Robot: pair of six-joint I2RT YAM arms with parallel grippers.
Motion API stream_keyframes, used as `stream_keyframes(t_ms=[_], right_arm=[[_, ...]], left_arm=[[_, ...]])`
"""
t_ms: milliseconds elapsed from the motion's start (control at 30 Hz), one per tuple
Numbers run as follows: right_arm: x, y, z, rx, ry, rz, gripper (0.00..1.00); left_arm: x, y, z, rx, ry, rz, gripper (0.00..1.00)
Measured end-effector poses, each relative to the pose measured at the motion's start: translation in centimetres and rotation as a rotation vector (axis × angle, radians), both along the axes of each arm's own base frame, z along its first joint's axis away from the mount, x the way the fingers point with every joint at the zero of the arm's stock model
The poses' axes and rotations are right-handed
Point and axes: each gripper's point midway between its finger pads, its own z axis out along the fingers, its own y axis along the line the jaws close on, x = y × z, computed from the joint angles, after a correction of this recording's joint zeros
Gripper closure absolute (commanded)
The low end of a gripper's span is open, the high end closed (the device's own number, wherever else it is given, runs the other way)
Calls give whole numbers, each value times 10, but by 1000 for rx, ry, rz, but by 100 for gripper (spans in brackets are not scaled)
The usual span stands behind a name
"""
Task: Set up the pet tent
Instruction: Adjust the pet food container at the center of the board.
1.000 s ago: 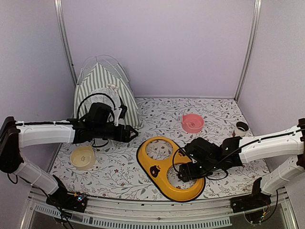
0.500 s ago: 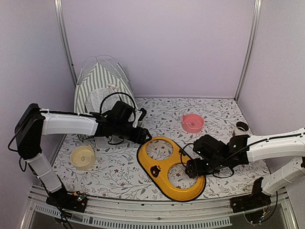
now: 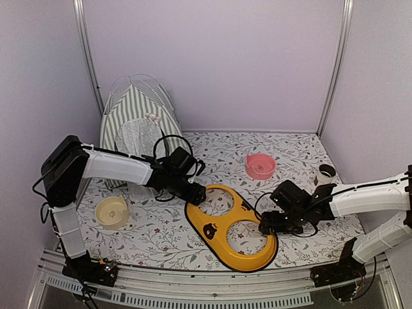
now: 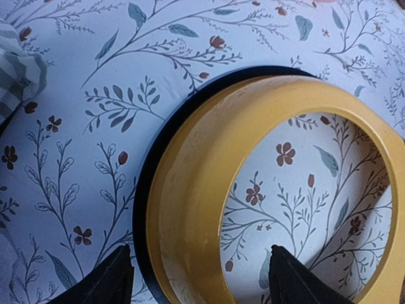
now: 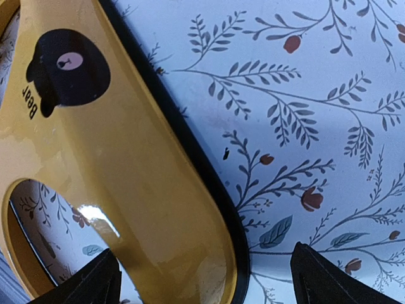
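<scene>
Pet tent (image 3: 138, 119) stands erected in the far-left corner of the surface (image 3: 290, 154); left claw (image 3: 196, 192) and right claw (image 3: 265, 226), both open, straddle the yellow double-bowl stand's (image 3: 222, 226) rims; risk: left arm's looped cable (image 3: 168, 143), near the tent, may snag and topple it.

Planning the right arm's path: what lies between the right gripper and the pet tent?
In the top view, the yellow two-hole bowl stand and the left gripper lie between the right gripper and the pet tent.

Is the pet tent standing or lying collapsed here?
Standing. The pet tent rises to a peak in the back left corner, its striped sides spreading out toward the base.
</scene>
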Motion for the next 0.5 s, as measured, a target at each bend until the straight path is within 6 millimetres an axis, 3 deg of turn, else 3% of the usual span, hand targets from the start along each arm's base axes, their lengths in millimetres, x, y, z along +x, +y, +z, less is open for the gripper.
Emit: stream_keyframes(t_ms=[233,367,500], right_arm=[[24,0,-10,18,-3,-10,5],[50,0,-10,25,-29,-13,5],[79,0,-8,21,-50,-12,5]], left_arm=[[-4,9,-12,82,-7,21,26],[-10,15,-14,87,-15,45,27],[-28,25,-10,83,-12,62,27]])
